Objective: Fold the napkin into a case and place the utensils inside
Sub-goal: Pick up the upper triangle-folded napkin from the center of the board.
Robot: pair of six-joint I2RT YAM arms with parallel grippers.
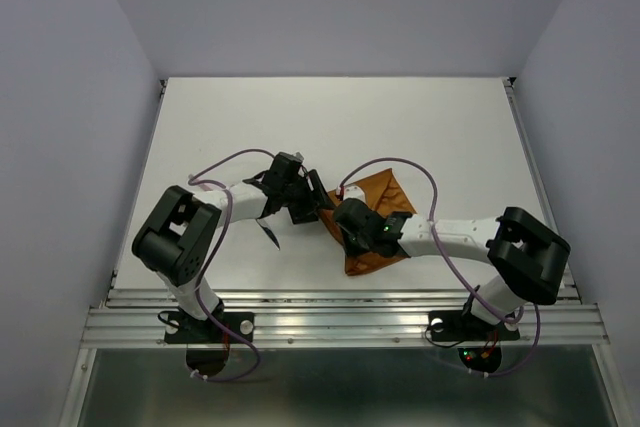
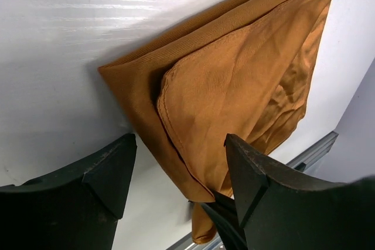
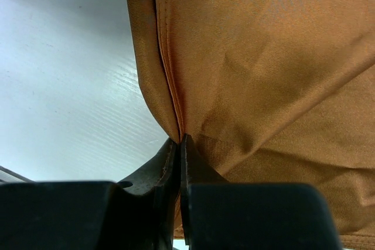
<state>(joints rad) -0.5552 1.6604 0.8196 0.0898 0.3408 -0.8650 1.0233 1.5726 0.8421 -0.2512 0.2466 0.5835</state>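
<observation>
Beneath the right arm (image 1: 440, 237), the napkin (image 1: 385, 190) lies partly hidden.

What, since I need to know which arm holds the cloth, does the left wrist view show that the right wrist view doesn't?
Only the left wrist view: the left gripper open, its fingers apart in front of the napkin, whose folded layers and hemmed edge show. Only the right wrist view: the right gripper shut on the napkin's edge. Both: the rust-orange napkin lying on the white table.
</observation>
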